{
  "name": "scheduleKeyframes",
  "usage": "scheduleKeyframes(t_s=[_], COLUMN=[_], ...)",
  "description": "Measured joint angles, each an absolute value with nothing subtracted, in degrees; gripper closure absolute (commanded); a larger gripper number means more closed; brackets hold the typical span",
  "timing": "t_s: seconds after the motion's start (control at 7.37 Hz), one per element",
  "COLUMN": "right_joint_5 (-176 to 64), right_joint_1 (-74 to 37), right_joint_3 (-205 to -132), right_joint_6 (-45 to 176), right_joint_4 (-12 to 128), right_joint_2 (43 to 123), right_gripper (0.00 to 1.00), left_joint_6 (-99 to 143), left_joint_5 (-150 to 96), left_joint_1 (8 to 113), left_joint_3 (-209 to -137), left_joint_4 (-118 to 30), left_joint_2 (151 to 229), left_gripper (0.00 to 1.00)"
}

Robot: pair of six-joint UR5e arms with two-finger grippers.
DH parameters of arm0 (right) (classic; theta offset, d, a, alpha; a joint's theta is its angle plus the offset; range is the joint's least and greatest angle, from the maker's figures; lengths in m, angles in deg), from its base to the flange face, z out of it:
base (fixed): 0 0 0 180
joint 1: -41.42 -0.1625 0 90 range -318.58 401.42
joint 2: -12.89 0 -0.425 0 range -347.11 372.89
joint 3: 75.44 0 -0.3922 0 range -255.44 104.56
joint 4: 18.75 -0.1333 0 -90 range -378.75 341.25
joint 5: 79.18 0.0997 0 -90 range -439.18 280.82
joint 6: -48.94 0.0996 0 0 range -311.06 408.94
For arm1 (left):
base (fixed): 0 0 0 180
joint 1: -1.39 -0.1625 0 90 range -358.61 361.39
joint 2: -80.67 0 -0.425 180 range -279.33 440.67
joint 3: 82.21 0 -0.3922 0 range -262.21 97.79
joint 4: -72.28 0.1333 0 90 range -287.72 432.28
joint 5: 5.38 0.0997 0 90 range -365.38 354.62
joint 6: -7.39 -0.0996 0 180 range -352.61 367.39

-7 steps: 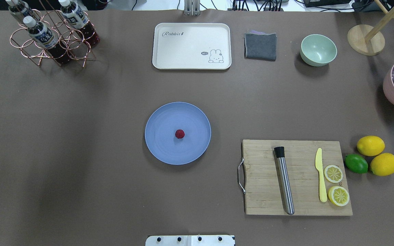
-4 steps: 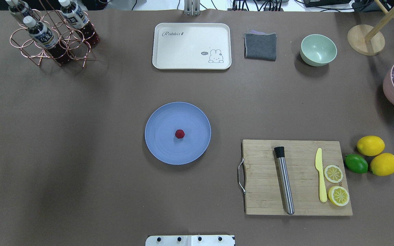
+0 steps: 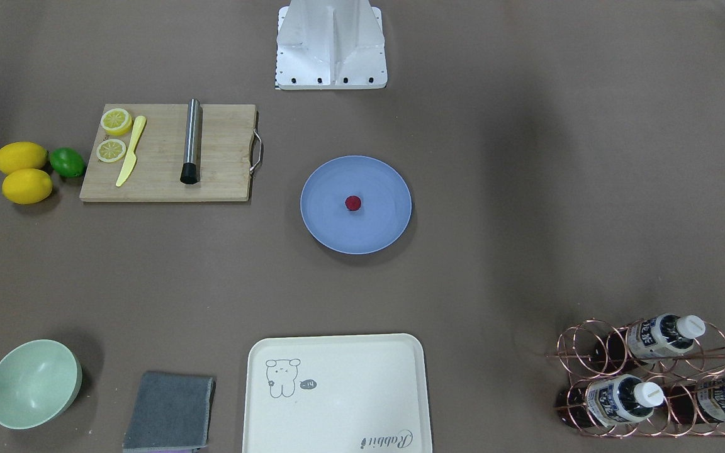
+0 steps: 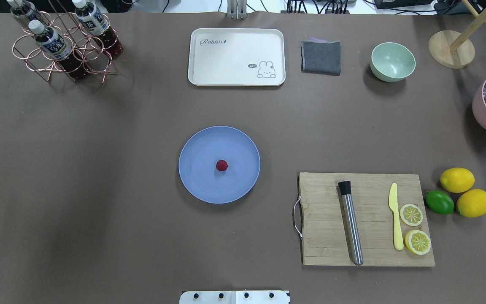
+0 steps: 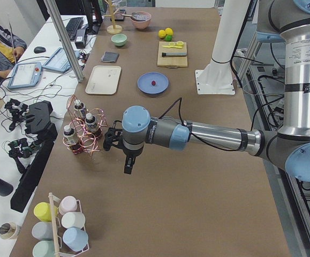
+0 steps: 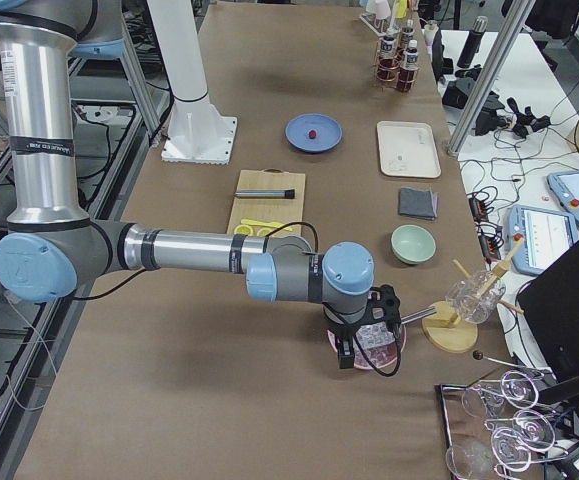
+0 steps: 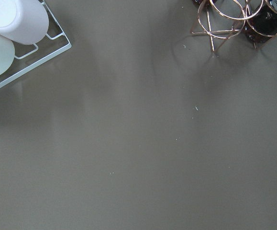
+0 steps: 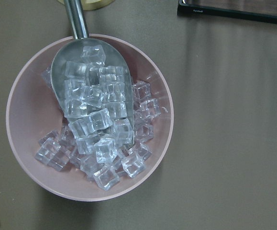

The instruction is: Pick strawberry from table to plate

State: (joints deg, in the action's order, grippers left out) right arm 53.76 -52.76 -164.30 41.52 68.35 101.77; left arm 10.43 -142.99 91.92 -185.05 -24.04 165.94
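The small dark red strawberry [image 4: 222,165] [image 3: 353,202] lies at the middle of the round blue plate [image 4: 198,145] [image 3: 328,229], which sits on the brown table [image 4: 99,177]. Neither gripper appears in the overhead or front views. The left gripper [image 5: 128,165] hangs over the table's left end near the bottle rack, far from the plate [image 5: 145,87]; I cannot tell whether it is open or shut. The right gripper [image 6: 346,355] hovers over the pink ice bowl [image 8: 23,115] at the right end, and its state cannot be told either.
A cream tray [image 4: 236,57], grey cloth [image 4: 321,57] and mint bowl [image 4: 392,61] line the far side. A cutting board [image 4: 323,219] with muddler, knife and lemon slices sits right of the plate, lemons and a lime [image 4: 439,202] beside it. A copper bottle rack [image 4: 63,46] stands far left.
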Motion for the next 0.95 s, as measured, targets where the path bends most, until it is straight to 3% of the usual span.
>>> scheduleKeyframes(t_s=[0.95], right_joint_5=[54.6], right_joint_1=[-52.8], right_joint_3=[-164.6], right_joint_6=[41.3], right_joint_4=[68.4], right_joint_2=[103.0], right_gripper=[0.0], left_joint_6=[10.5], left_joint_5=[-143.0], left_joint_1=[91.7], left_joint_3=[-184.7], left_joint_4=[-24.0], left_joint_2=[165.4], left_gripper=[0.03])
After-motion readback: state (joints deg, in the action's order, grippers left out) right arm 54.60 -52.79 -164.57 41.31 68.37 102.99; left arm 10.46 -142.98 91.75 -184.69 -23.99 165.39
